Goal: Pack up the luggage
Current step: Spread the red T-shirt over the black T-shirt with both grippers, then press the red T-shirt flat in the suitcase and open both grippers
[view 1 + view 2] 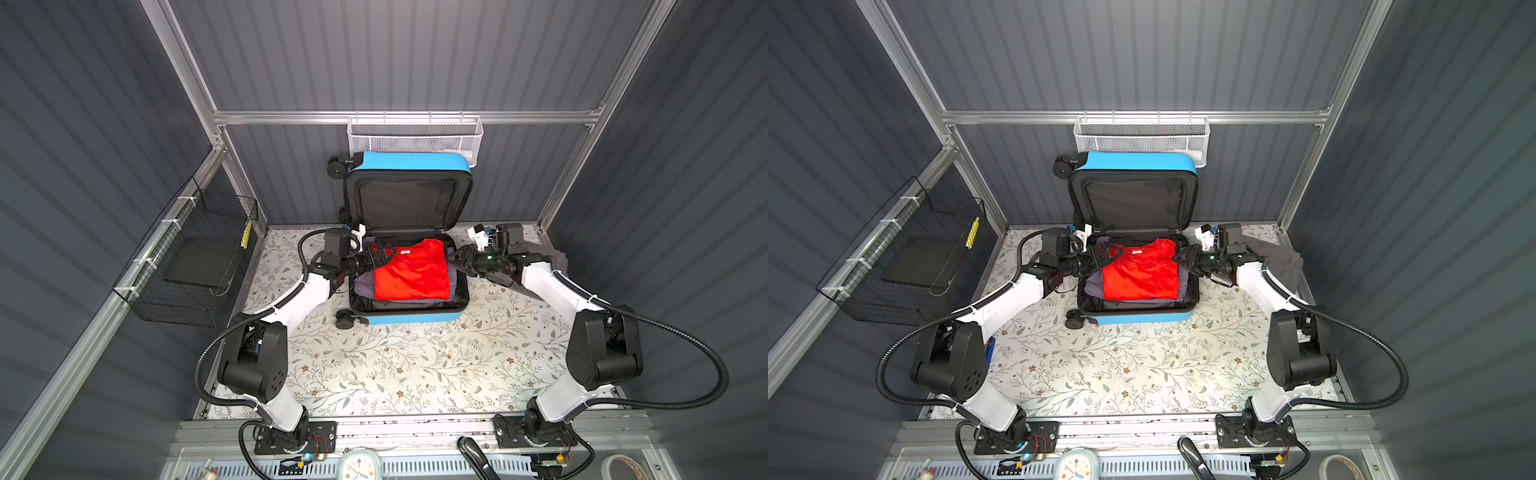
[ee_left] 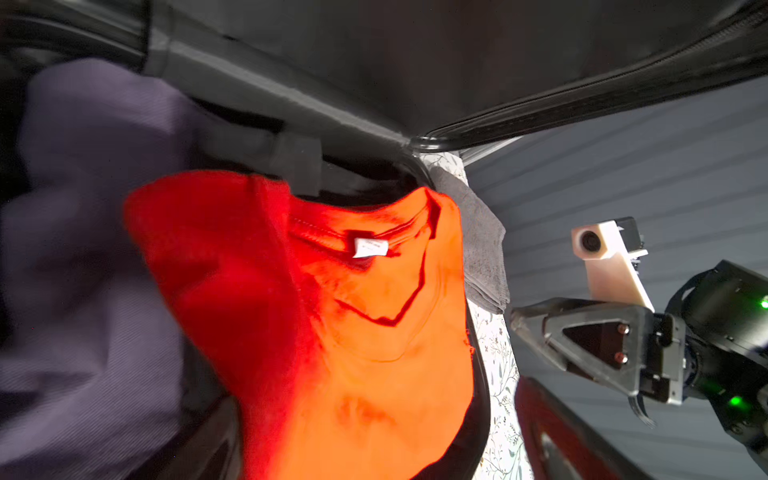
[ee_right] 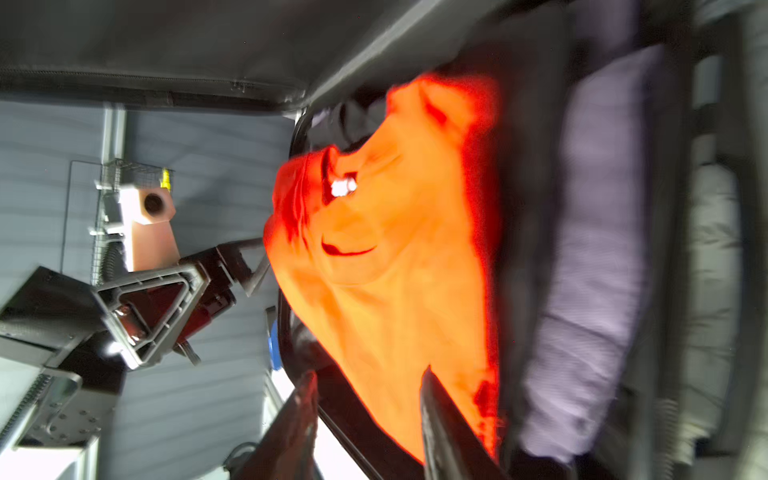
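The luggage lies open on the table with its lid standing against the back wall. In its lower half a folded red shirt rests on a purple garment. My left gripper hovers open over the shirt's far left corner, holding nothing. At the shirt's far right edge my right gripper has its jaws apart, straddling the suitcase rim and the shirt's edge.
A dark grey cloth lies on the table behind the right arm. A white mesh basket hangs on the back wall above the lid. A black wire basket hangs on the left wall.
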`<state>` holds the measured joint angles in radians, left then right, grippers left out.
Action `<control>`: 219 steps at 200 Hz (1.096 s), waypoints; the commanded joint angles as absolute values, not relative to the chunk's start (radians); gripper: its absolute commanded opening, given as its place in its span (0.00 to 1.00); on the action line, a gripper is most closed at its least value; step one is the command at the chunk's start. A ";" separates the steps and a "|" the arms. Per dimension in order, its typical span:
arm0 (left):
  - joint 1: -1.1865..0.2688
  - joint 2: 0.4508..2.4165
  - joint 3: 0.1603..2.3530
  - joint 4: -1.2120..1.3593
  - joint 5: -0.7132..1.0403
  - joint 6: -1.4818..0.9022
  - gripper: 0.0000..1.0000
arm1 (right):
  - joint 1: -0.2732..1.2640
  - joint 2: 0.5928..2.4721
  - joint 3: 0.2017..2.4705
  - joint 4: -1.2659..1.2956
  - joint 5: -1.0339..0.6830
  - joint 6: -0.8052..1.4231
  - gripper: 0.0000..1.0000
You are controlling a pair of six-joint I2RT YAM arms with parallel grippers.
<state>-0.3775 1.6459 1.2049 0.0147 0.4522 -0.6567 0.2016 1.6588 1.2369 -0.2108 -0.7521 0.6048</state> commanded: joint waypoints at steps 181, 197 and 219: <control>-0.480 1.613 1.079 0.100 0.501 -0.692 1.00 | 0.297 1.777 1.131 -0.121 -0.667 0.710 0.40; -0.479 1.640 1.057 0.099 0.473 -0.676 1.00 | 0.292 1.775 1.122 -0.121 -0.666 0.713 0.40; -0.470 1.662 1.045 0.083 0.414 -0.655 1.00 | 0.287 1.773 1.111 -0.127 -0.655 0.713 0.41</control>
<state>-0.4828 1.6455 1.0622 0.0616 0.4526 -0.6598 0.2993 1.7870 1.1366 -0.0967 -0.6983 0.7147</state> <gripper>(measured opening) 0.998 0.406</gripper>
